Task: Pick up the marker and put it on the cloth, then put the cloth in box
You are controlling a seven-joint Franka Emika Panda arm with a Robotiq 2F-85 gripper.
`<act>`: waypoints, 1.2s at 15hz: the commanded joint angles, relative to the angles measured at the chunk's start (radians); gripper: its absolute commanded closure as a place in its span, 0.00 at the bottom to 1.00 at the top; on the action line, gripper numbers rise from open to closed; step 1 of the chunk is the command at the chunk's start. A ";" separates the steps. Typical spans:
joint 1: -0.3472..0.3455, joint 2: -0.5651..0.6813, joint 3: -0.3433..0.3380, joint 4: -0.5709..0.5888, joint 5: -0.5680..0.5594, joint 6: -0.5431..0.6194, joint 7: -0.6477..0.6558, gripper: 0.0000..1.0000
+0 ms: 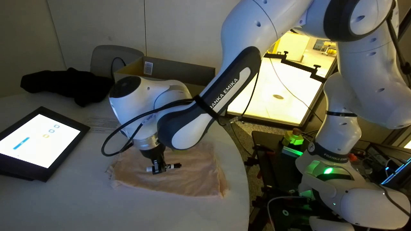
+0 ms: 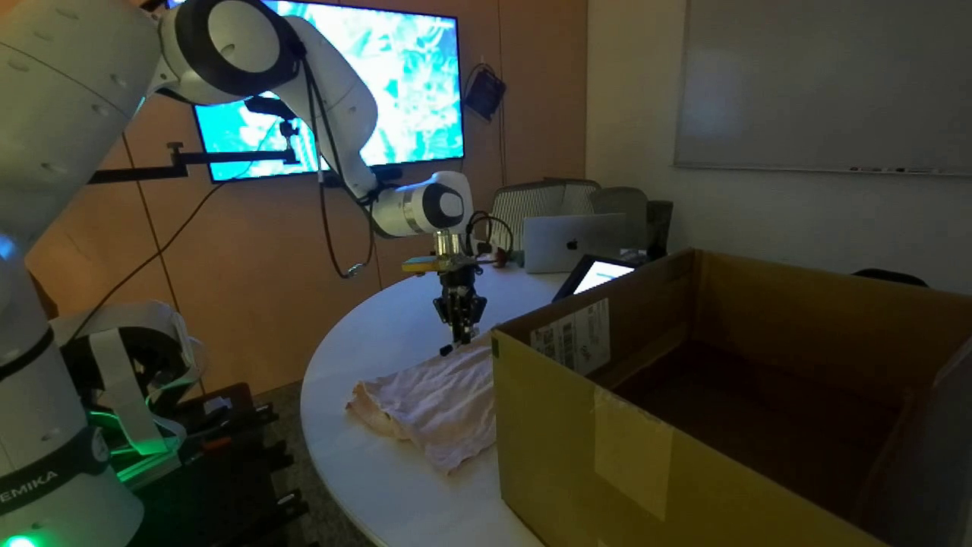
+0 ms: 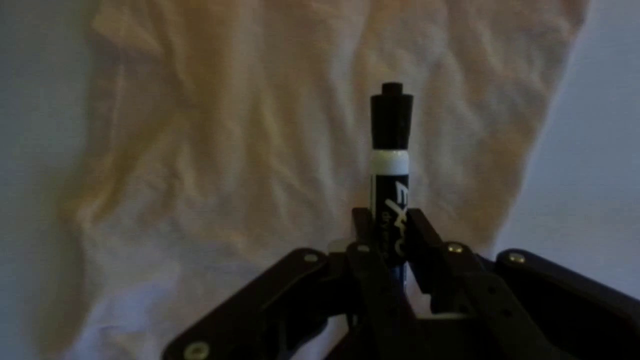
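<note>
The marker [image 3: 392, 125] has a black cap, a white band and a dark label. My gripper [image 3: 390, 220] is shut on its middle in the wrist view. The gripper points down in both exterior views [image 1: 159, 168] [image 2: 462, 330]. The marker [image 1: 174, 166] lies level across its fingers, and its dark cap end shows as well [image 2: 446, 350]. It is over the cloth [image 1: 192, 183], seemingly a little above it. The cloth is pale pink, rumpled and spread on the table [image 2: 433, 410]. The brown cardboard box [image 2: 554, 433] stands open beside it; the arm partly hides the box in an exterior view [image 1: 179, 72].
A tablet with a lit screen [image 1: 41, 141] stands on the round white table [image 1: 80, 205]. A black fabric bundle [image 1: 67, 85] and a paper sheet [image 1: 101, 124] lie behind it. A laptop [image 2: 573, 243] stands at the far side. The table's curved edge is near the cloth.
</note>
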 commanded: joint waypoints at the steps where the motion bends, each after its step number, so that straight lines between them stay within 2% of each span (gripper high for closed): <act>1: -0.009 0.015 -0.045 0.003 -0.075 0.003 0.062 0.86; 9: -0.045 0.069 -0.072 0.016 -0.063 -0.009 0.151 0.85; 18: -0.069 0.106 -0.057 0.040 0.005 -0.032 0.213 0.84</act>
